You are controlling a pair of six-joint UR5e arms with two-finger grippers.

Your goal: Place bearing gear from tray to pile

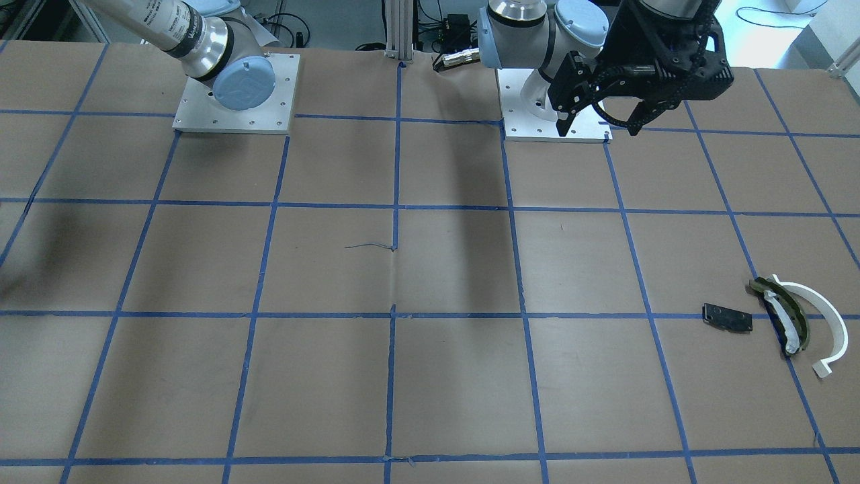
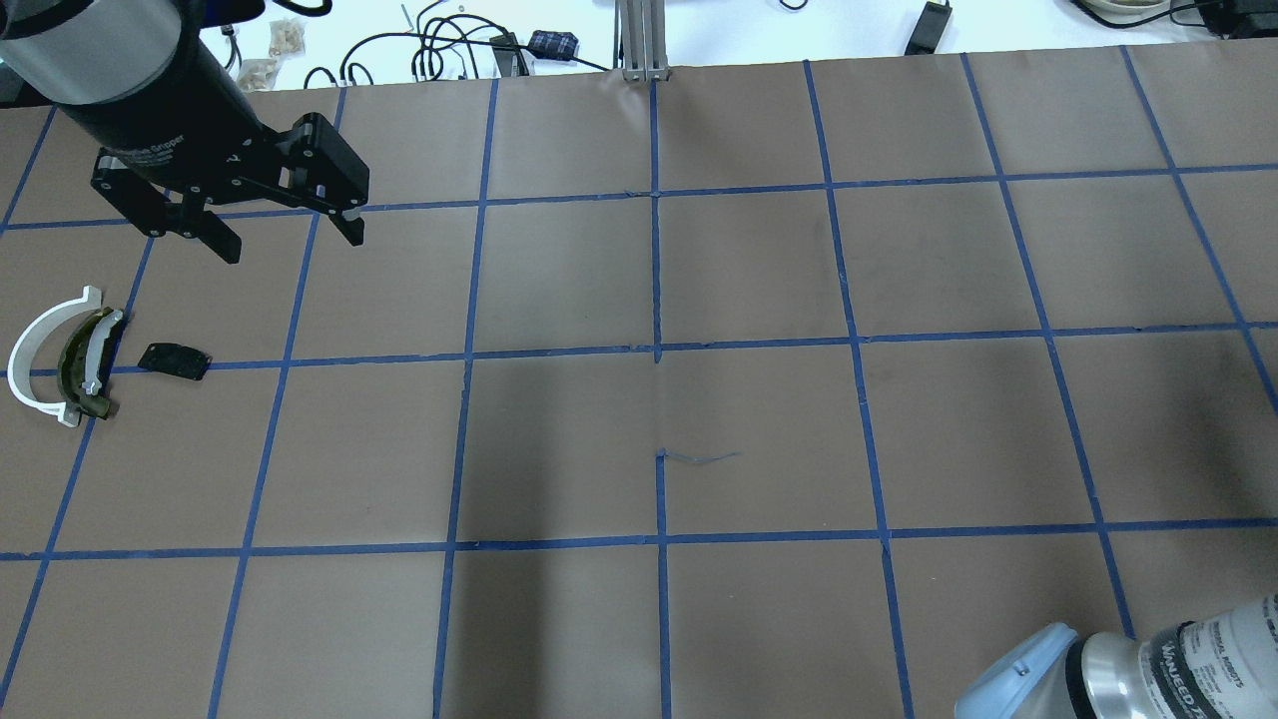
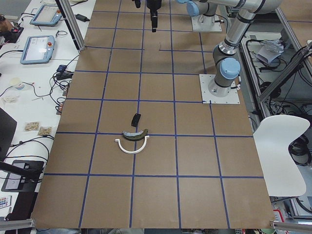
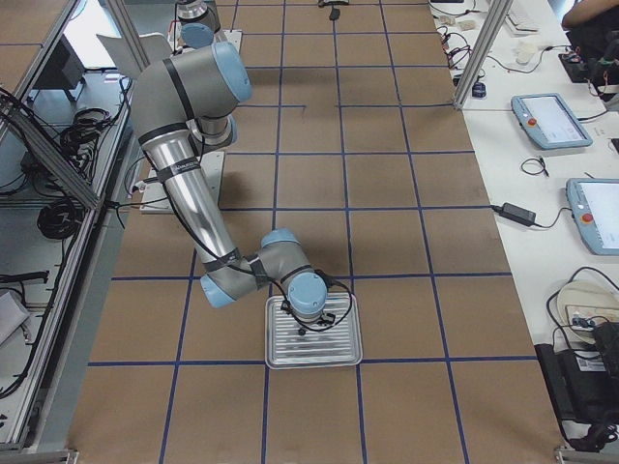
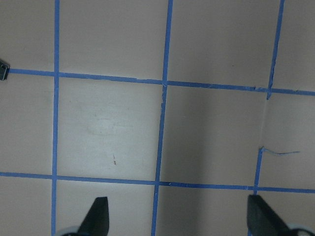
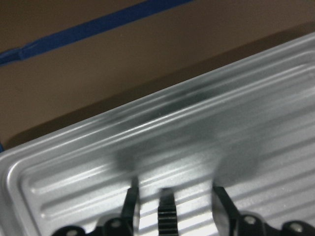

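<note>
In the right wrist view my right gripper (image 6: 174, 189) hangs low over the ribbed metal tray (image 6: 236, 118). Its jaws stand open on either side of a small black toothed bearing gear (image 6: 167, 214), with tray showing between the gear and each finger. The exterior right view shows that arm over the tray (image 4: 340, 356). The pile lies at the table's left end: a white half-ring arc (image 2: 30, 350), an olive-and-black curved piece (image 2: 72, 359) and a flat black plate (image 2: 175, 359). My left gripper (image 2: 285, 228) is open and empty, held high and beyond the pile.
The table is brown paper with a blue tape grid (image 2: 657, 345). The left arm's base plate (image 1: 554, 111) and the right arm's base plate (image 1: 238, 94) stand at the robot's edge. Cables and screens lie off the table on the operators' side (image 3: 36, 48).
</note>
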